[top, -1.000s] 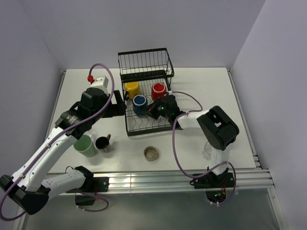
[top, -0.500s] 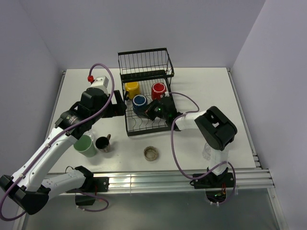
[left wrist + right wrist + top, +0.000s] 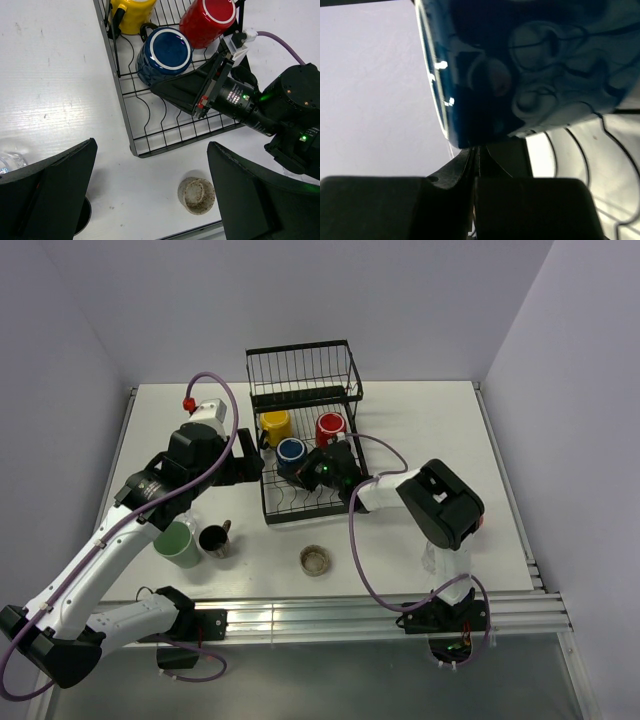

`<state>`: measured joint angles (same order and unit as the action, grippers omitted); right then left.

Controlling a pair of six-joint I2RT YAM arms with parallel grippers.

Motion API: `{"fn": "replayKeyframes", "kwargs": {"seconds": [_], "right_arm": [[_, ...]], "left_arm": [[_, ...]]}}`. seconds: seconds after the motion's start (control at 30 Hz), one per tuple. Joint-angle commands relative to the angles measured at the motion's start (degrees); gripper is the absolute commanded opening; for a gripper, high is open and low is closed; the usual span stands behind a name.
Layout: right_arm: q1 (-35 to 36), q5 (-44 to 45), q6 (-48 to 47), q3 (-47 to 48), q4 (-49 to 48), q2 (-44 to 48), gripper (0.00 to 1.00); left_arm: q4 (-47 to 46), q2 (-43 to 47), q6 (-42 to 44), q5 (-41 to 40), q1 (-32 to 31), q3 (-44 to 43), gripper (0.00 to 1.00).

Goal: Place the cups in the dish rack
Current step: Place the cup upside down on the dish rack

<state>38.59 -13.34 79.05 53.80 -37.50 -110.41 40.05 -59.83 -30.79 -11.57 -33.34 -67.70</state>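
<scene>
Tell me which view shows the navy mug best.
Left wrist: the navy mug shows nearly whole and sharp in the dish rack. Top external shows it small; right wrist shows only a close, dark slice.

Right gripper [image 3: 306,469] shifted left across mid-frame in the top view. Its closed fingertips ended against the navy mug [image 3: 291,452] in the dish rack [image 3: 298,346]. Right forearm and elbow followed slightly left.

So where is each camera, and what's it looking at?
Top external: high behind the bases, looking down at the table; left arm, right arm show.
Left wrist: over the dish rack, looking down; left gripper open.
Right wrist: nose-close to the navy mug; right gripper shut.
Shared: all see the navy mug.
</scene>
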Motion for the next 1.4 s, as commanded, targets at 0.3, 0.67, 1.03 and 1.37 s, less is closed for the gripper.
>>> {"fn": "replayKeyframes", "kwargs": {"seconds": [0.3,0.67,1.03,1.37], "right_arm": [[1.1,5.7,3.4,3.1,-4.7,-2.8,0.00],[1.2,9.8,5.8,1.2,-7.3,-2.8,0.00],[0.7,11.4,5.7,1.8,-6.4,-3.1,0.00],[-0.4,12.4,5.2,2.4,-5.2,-3.1,0.00]], "left_arm": [[-1.4,0.6,1.5,1.3,0.4,0.2,0.99],[-2.0,0.9,1.9,2.0,0.6,1.2,0.99],[-1.7,0.8,1.9,2.1,0.6,1.0,0.99],[-2.2,0.7,1.9,2.3,0.6,1.5,0.99]]}}
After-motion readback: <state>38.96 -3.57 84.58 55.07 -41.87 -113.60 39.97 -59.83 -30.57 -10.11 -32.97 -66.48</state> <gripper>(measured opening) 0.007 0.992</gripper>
